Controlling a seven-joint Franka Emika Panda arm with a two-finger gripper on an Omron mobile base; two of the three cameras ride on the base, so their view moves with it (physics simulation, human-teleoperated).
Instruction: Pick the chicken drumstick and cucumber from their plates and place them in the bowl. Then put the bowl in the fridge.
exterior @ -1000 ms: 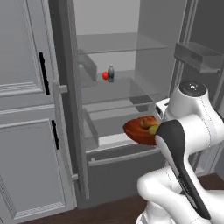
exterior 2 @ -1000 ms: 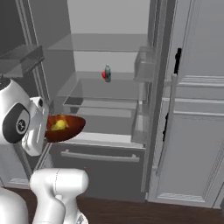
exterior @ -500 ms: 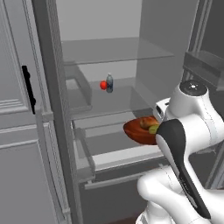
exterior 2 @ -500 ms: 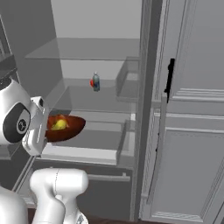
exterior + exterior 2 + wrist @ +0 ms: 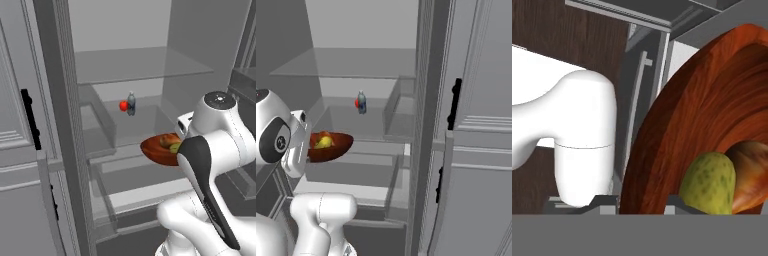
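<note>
One step is left, by the look of it — setting the bowl [image 5: 159,152] inside the fridge [image 5: 135,65], which stands open straight ahead with its glass shelves bare across most of their width. The gripper is clamped on the bowl's near rim, jaws drawn together on it, and holds it level in the air just in front of the shelves. To do it well I would keep the bowl flat, carry it forward over the middle shelf [image 5: 351,122] and lower it until the base sits before letting go. The chicken drumstick [image 5: 752,175] and the cucumber [image 5: 708,182] lie touching inside the bowl — a tilt could roll them out. Farther back on that shelf stand a small bottle [image 5: 131,103] and a red fruit [image 5: 123,105], well apart from the bowl.
</note>
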